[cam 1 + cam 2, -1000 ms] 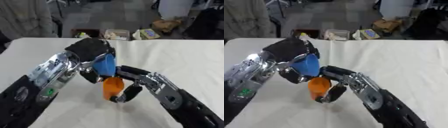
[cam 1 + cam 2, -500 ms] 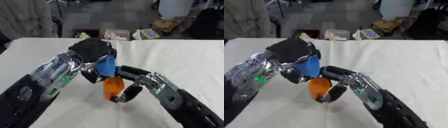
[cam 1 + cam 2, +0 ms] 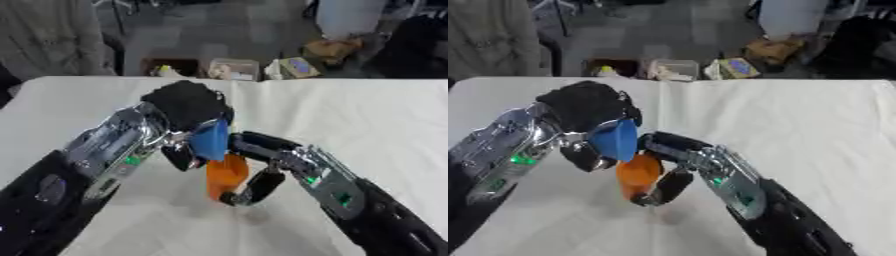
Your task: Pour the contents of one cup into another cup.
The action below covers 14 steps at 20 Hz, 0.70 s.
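A: Start nearest. What has the right hand (image 3: 262, 172) got?

B: Its fingers are curled round the orange cup (image 3: 227, 175), thumb on one side and fingers down the other, low on the wall. The cup is held roughly upright in the air above the white tablecloth (image 3: 376, 115), near the middle of the table, mouth up.

A: And above it?

B: The left hand (image 3: 188, 112) has the blue cup (image 3: 211, 140), fingers wrapped over its upper side. That cup is tipped well over, long axis slanting down and to the right, with its lower edge touching or just over the orange cup's rim. I cannot see the mouth itself, nor any contents.

A: How would you expect these to handle?

B: Small plastic cups by the look of them, so I would judge them light, fairly stiff, smooth-walled and apt to slip or rotate in the fingers. The mid-wall is the sensible place to hold each, leaving both rims free, which is about what the hands are doing.

A: Risk?

B: The orange one is narrow; if the blue rim drifts sideways, whatever comes out lands on the cloth. A nudge from above could also tilt the lower cup in its hold.

A: Farther back?

B: Cardboard boxes (image 3: 232, 69) on the floor beyond the table's far edge.
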Each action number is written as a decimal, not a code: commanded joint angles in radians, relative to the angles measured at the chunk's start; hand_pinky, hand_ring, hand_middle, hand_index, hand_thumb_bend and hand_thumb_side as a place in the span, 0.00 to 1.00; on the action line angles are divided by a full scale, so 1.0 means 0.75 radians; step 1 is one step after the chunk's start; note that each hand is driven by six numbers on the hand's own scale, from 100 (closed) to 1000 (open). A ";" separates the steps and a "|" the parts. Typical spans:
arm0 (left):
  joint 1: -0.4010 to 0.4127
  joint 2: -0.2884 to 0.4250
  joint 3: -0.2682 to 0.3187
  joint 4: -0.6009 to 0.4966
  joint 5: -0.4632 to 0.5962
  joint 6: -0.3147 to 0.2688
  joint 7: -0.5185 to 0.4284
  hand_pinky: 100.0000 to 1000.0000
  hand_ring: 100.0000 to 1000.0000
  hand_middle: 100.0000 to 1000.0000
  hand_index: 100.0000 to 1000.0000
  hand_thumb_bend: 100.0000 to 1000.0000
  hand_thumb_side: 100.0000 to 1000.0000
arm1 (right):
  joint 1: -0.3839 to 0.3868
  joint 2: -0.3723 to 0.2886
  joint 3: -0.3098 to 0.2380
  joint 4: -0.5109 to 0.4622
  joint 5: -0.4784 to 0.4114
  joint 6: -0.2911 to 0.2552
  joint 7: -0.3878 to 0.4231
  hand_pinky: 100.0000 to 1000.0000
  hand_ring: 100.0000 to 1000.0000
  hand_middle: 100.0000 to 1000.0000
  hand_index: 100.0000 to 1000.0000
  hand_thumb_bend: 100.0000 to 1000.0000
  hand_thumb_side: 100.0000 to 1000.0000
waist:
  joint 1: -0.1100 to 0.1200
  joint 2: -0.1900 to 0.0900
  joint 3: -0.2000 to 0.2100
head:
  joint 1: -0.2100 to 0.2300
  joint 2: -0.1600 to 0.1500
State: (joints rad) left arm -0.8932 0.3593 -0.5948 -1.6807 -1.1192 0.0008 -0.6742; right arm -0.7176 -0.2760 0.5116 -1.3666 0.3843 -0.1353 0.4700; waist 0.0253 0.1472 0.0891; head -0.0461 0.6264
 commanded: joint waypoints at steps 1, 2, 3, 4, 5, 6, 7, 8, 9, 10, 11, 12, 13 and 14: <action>-0.034 0.026 0.006 -0.027 -0.015 -0.022 -0.033 0.31 0.28 0.29 0.73 0.17 0.00 | -0.021 -0.016 -0.012 -0.013 0.002 0.001 -0.002 0.29 0.39 0.16 0.41 0.02 0.00 | 0.002 -0.027 0.000 | -0.002 -0.015; -0.033 0.027 0.007 -0.027 -0.017 -0.028 -0.042 0.31 0.28 0.29 0.73 0.16 0.00 | -0.021 -0.016 -0.012 -0.013 0.002 0.001 -0.002 0.29 0.39 0.16 0.41 0.02 0.00 | 0.002 -0.028 0.000 | -0.002 -0.015; -0.033 0.028 0.007 -0.028 -0.019 -0.033 -0.049 0.31 0.28 0.29 0.73 0.17 0.00 | -0.021 -0.016 -0.012 -0.012 0.002 0.001 -0.002 0.29 0.39 0.16 0.41 0.02 0.00 | 0.002 -0.028 0.000 | -0.002 -0.015; -0.032 0.029 0.007 -0.027 -0.021 -0.037 -0.056 0.31 0.28 0.29 0.73 0.16 0.00 | -0.021 -0.017 -0.012 -0.012 0.002 0.002 -0.002 0.29 0.39 0.16 0.41 0.02 0.00 | 0.002 -0.028 0.000 | -0.002 -0.015; -0.031 0.030 0.008 -0.026 -0.023 -0.041 -0.062 0.31 0.28 0.29 0.73 0.16 0.00 | -0.021 -0.017 -0.012 -0.012 0.002 0.002 -0.003 0.29 0.39 0.16 0.41 0.02 0.00 | 0.001 -0.027 0.000 | -0.002 -0.015; -0.030 0.031 0.009 -0.026 -0.024 -0.043 -0.066 0.31 0.28 0.29 0.73 0.16 0.00 | -0.020 -0.017 -0.012 -0.012 0.002 0.002 -0.003 0.29 0.39 0.16 0.41 0.02 0.00 | 0.001 -0.027 0.001 | -0.002 -0.015; -0.029 0.032 0.009 -0.025 -0.025 -0.044 -0.068 0.31 0.28 0.29 0.73 0.16 0.00 | -0.020 -0.017 -0.012 -0.012 0.002 0.003 -0.003 0.29 0.39 0.16 0.41 0.02 0.00 | 0.001 -0.027 0.001 | -0.001 -0.015; -0.028 0.033 0.010 -0.025 -0.025 -0.045 -0.070 0.31 0.28 0.29 0.73 0.16 0.00 | -0.020 -0.017 -0.012 -0.013 0.002 0.003 -0.003 0.29 0.39 0.16 0.41 0.02 0.00 | 0.001 -0.027 0.002 | -0.001 -0.016; -0.027 0.034 0.010 -0.024 -0.024 -0.045 -0.071 0.31 0.28 0.29 0.73 0.16 0.00 | -0.020 -0.016 -0.012 -0.013 0.002 0.003 -0.004 0.29 0.39 0.16 0.41 0.02 0.00 | 0.001 -0.027 0.002 | -0.001 -0.016; -0.027 0.035 0.010 -0.023 -0.024 -0.046 -0.073 0.31 0.28 0.29 0.73 0.15 0.00 | -0.020 -0.016 -0.012 -0.013 0.002 0.003 -0.004 0.29 0.39 0.16 0.41 0.02 0.00 | 0.000 -0.026 0.003 | -0.001 -0.016; -0.026 0.035 0.010 -0.023 -0.025 -0.047 -0.075 0.31 0.28 0.29 0.73 0.15 0.00 | -0.020 -0.016 -0.012 -0.014 0.001 0.003 -0.004 0.29 0.39 0.16 0.41 0.02 0.00 | 0.000 -0.026 0.003 | -0.001 -0.016; -0.026 0.036 0.010 -0.023 -0.025 -0.048 -0.077 0.31 0.28 0.29 0.73 0.15 0.00 | -0.020 -0.016 -0.012 -0.014 0.001 0.004 -0.004 0.29 0.39 0.16 0.41 0.02 0.00 | 0.000 -0.026 0.004 | 0.000 -0.016; -0.026 0.037 0.010 -0.022 -0.025 -0.050 -0.080 0.31 0.28 0.29 0.73 0.15 0.00 | -0.020 -0.016 -0.012 -0.014 0.001 0.004 -0.004 0.29 0.39 0.16 0.41 0.02 0.00 | -0.001 -0.026 0.004 | 0.000 -0.016; -0.026 0.037 0.009 -0.022 -0.025 -0.053 -0.083 0.31 0.28 0.29 0.73 0.15 0.00 | -0.020 -0.016 -0.012 -0.015 0.001 0.004 -0.004 0.29 0.39 0.16 0.41 0.02 0.00 | -0.001 -0.026 0.005 | 0.000 -0.017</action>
State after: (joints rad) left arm -0.8937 0.3685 -0.5949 -1.6856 -1.1352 -0.0375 -0.7321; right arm -0.7171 -0.2760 0.5115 -1.3666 0.3845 -0.1353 0.4700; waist 0.0249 0.1456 0.0918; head -0.0464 0.6226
